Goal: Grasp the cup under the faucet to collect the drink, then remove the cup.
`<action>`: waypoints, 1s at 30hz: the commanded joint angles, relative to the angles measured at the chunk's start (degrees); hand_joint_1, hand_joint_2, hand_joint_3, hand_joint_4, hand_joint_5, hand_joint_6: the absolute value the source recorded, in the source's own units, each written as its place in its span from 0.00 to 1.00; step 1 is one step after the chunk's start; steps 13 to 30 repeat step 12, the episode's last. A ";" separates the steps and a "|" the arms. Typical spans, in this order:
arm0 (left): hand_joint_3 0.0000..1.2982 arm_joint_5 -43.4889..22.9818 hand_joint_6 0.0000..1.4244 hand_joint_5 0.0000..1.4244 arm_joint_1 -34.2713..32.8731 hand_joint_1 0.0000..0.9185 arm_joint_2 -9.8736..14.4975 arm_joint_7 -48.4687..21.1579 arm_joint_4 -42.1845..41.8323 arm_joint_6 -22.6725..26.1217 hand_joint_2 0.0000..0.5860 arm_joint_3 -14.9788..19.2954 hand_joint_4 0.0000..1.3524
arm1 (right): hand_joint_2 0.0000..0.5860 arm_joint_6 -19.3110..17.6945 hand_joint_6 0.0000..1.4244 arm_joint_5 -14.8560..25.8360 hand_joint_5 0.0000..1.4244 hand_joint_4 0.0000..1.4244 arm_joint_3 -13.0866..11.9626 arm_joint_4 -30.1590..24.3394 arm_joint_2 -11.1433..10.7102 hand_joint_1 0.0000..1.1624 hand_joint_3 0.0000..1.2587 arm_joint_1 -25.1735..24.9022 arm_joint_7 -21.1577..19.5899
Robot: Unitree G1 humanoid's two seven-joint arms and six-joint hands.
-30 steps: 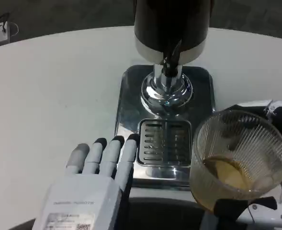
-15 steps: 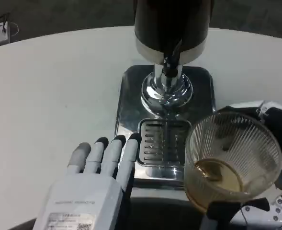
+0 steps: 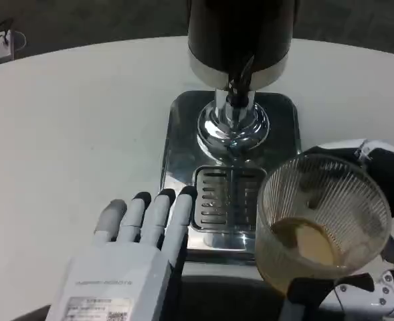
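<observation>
Right hand: with my right hand [image 3: 377,227] I hold the cup [image 3: 322,224]; dark fingers wrap its far side and more of the hand shows under it.
Cup: clear and ribbed, with a little amber drink in the bottom, raised at the right of the drain grate [image 3: 227,198] and no longer under the faucet [image 3: 238,83].
Change: in the last second the cup came a little to the left and lower in the picture, and the drink inside is sloshing.
Meaning: I judge the collecting is done and the removing is under way.
Left hand: my left hand [image 3: 133,251] is flat and open beside the metal tray [image 3: 176,134], fingertips near the grate, holding nothing.
Risk: a tilt could spill the drink.
</observation>
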 commanded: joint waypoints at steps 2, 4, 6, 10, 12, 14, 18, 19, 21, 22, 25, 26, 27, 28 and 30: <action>0.00 -0.36 0.00 0.00 0.47 0.00 -3.29 0.15 0.85 0.64 0.09 -1.94 0.00 | 0.16 -1.26 1.00 0.21 0.90 0.75 0.11 -0.17 0.25 0.98 0.71 -0.72 -0.46; 0.00 -0.42 0.00 0.00 0.47 0.00 -3.30 0.21 0.92 0.71 0.09 -1.95 0.00 | 0.15 -1.37 1.00 0.09 0.90 0.75 -0.06 -0.11 0.29 0.98 0.71 -0.83 -0.60; 0.00 -0.51 0.00 0.00 0.41 0.00 -3.16 0.36 0.94 0.62 0.09 -1.94 0.00 | 0.15 -1.20 1.00 0.15 0.90 0.75 -0.28 0.12 0.31 0.98 0.71 -0.93 -0.70; 0.00 -0.74 0.00 0.00 0.39 0.00 -3.01 0.85 1.06 0.40 0.09 -2.17 0.00 | 0.15 -0.93 1.00 0.16 0.90 0.75 -0.06 0.65 0.59 0.98 0.71 -0.87 -0.87; 0.00 -0.74 0.00 0.00 0.47 0.00 -3.10 1.02 1.13 0.42 0.09 -2.36 0.00 | 0.15 -1.01 1.00 -0.08 0.90 0.75 0.21 0.72 0.74 0.98 0.71 -0.94 -1.01; 0.00 -0.74 0.00 0.00 0.47 0.00 -3.10 1.02 1.13 0.42 0.09 -2.36 0.00 | 0.15 -1.01 1.00 -0.08 0.90 0.75 0.21 0.72 0.74 0.98 0.71 -0.94 -1.01; 0.00 -0.74 0.00 0.00 0.47 0.00 -3.10 1.02 1.13 0.42 0.09 -2.36 0.00 | 0.15 -1.01 1.00 -0.08 0.90 0.75 0.21 0.72 0.74 0.98 0.71 -0.94 -1.01; 0.00 -0.74 0.00 0.00 0.47 0.00 -3.10 1.02 1.13 0.42 0.09 -2.36 0.00 | 0.15 -1.01 1.00 -0.08 0.90 0.75 0.21 0.72 0.74 0.98 0.71 -0.94 -1.01; 0.00 -0.74 0.00 0.00 0.47 0.00 -3.10 1.02 1.13 0.42 0.09 -2.36 0.00 | 0.15 -1.01 1.00 -0.08 0.90 0.75 0.21 0.72 0.74 0.98 0.71 -0.94 -1.01; 0.00 -0.74 0.00 0.00 0.47 0.00 -3.10 1.02 1.13 0.42 0.09 -2.36 0.00 | 0.15 -1.01 1.00 -0.08 0.90 0.75 0.21 0.72 0.74 0.98 0.71 -0.94 -1.01; 0.00 -0.74 0.00 0.00 0.47 0.00 -3.10 1.02 1.13 0.42 0.09 -2.36 0.00 | 0.15 -1.01 1.00 -0.08 0.90 0.75 0.21 0.72 0.74 0.98 0.71 -0.94 -1.01; 0.00 -0.74 0.00 0.00 0.47 0.00 -3.10 1.02 1.13 0.42 0.09 -2.36 0.00 | 0.15 -1.01 1.00 -0.08 0.90 0.75 0.21 0.72 0.74 0.98 0.71 -0.94 -1.01; 0.00 -0.74 0.00 0.00 0.47 0.00 -3.10 1.02 1.13 0.42 0.09 -2.36 0.00 | 0.15 -1.01 1.00 -0.08 0.90 0.75 0.21 0.72 0.74 0.98 0.71 -0.94 -1.01; 0.00 -0.74 0.00 0.00 0.47 0.00 -3.10 1.02 1.13 0.42 0.09 -2.36 0.00 | 0.15 -1.01 1.00 -0.08 0.90 0.75 0.21 0.72 0.74 0.98 0.71 -0.94 -1.01; 0.00 -0.74 0.00 0.00 0.47 0.00 -3.10 1.02 1.13 0.42 0.09 -2.36 0.00 | 0.15 -1.01 1.00 -0.08 0.90 0.75 0.21 0.72 0.74 0.98 0.71 -0.94 -1.01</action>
